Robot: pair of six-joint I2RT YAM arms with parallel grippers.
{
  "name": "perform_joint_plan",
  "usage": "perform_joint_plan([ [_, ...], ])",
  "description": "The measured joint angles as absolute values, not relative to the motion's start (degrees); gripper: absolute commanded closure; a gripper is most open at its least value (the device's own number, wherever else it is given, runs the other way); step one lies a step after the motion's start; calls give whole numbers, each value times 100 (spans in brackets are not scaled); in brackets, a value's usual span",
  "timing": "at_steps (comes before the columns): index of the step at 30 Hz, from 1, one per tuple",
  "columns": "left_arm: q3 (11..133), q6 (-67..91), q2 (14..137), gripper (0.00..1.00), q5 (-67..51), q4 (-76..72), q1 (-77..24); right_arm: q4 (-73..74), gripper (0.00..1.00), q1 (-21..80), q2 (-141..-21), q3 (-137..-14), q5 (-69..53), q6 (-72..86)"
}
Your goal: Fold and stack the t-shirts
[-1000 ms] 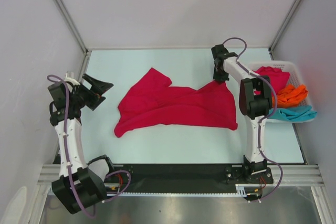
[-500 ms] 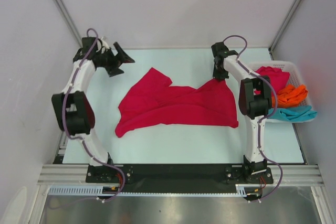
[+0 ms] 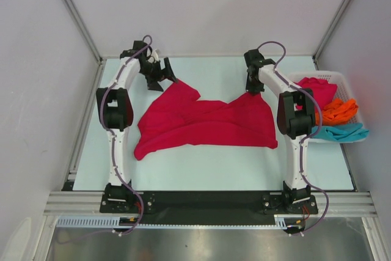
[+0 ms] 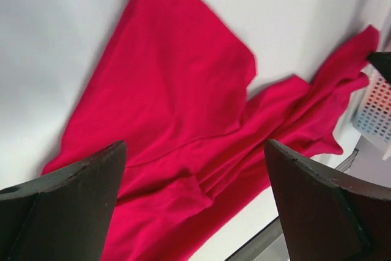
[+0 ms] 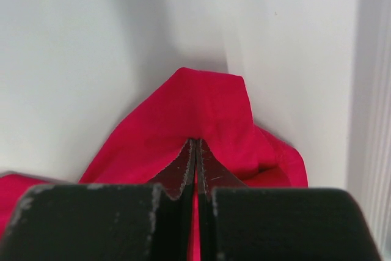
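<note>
Crimson red cloth t-shirt (image 3: 204, 123) lay spread and rumpled across the middle of the pale flat table (image 3: 214, 166), one pointed flap reaching toward the far left, its near left corner well out toward the near edge.

Left gripper (image 3: 166, 77) hung over the far left of the table, just beside that flap's far tip. Jaws stood wide apart, with nothing between them. The left wrist view showed the shirt (image 4: 183, 126) below and between the two dark fingers (image 4: 79, 206).

Right gripper (image 3: 251, 90) sat at the shirt's far right corner. In the right wrist view the jaws were pressed fully together (image 5: 195, 145), with red cloth (image 5: 201, 108) bunched at the tips, pinched there.

White slatted plastic basket (image 3: 335, 76) stood at the right edge of the table. It held a red shirt (image 3: 317, 88) farthest, a bright orange shirt (image 3: 337, 111) in the middle, and a teal blue shirt (image 3: 345, 131) nearest, draped over the rim.
</note>
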State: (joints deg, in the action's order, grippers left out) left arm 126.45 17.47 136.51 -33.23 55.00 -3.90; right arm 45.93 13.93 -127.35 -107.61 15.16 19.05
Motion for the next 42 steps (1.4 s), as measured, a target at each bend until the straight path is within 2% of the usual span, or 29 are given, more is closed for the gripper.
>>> perform_joint_plan([
  [9, 12556, 1833, 13998, 0, -2978, 5583, -401, 4602, 100, 1466, -12704, -10759, 1505, 1944],
  [16, 12182, 2351, 13972, 0, -2580, 4950, -419, 4624, 100, 1540, -12346, -10628, 1522, 1944],
  [29, 12951, 2711, 14344, 0, -2379, 4694, -436, 4672, 100, 1553, -12079, -10457, 1627, 1944],
  [37, 12914, 2956, 14470, 0, -2403, 4578, -438, 4737, 100, 1579, -11959, -10285, 1675, 1944],
  [41, 12700, 3015, 14374, 6, -2438, 4381, -440, 4788, 100, 1623, -11843, -10237, 1695, 1944],
  [42, 12665, 3022, 14361, 10, -2443, 4355, -440, 4797, 100, 1638, -11817, -10237, 1704, 1946],
])
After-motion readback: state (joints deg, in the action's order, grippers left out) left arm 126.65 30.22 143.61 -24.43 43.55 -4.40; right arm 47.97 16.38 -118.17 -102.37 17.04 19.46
